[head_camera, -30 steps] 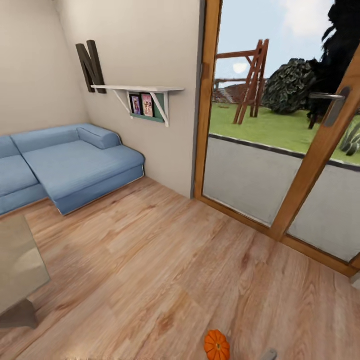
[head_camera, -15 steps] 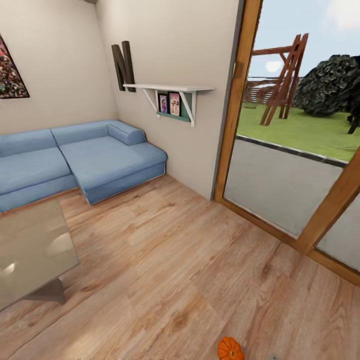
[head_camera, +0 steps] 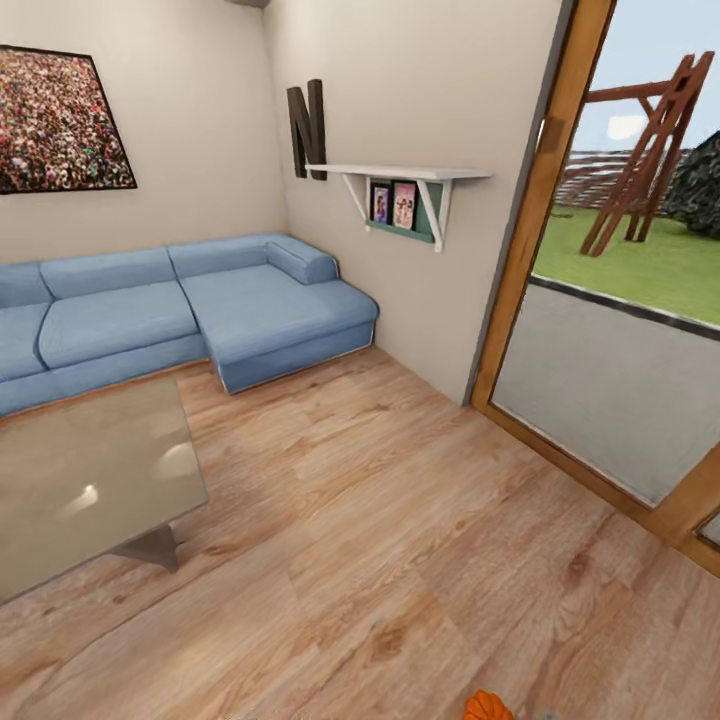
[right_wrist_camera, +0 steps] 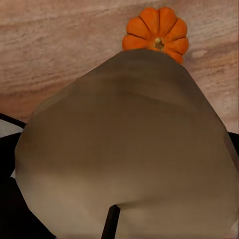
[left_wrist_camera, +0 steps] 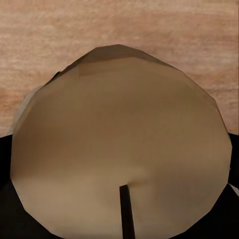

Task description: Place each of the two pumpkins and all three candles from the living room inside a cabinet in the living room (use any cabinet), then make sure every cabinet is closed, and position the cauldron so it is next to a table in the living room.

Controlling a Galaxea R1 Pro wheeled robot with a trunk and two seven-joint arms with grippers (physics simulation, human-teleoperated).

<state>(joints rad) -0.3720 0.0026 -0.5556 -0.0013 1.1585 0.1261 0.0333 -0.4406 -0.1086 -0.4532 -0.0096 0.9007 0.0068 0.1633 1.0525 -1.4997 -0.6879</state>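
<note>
Light wood plank floor (head_camera: 400,560) carries a pumpkin (head_camera: 487,706) at the head view's lower edge, a blue sofa (head_camera: 190,310) by the wall, and a glass-topped coffee table (head_camera: 80,480).

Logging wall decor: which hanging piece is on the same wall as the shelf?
The dark letter N, beside the white shelf; the framed picture hangs above the sofa.

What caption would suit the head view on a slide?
Living room corner: blue sectional sofa, glass-topped table, wall shelf, glazed door, and one pumpkin on the plank floor.
</note>
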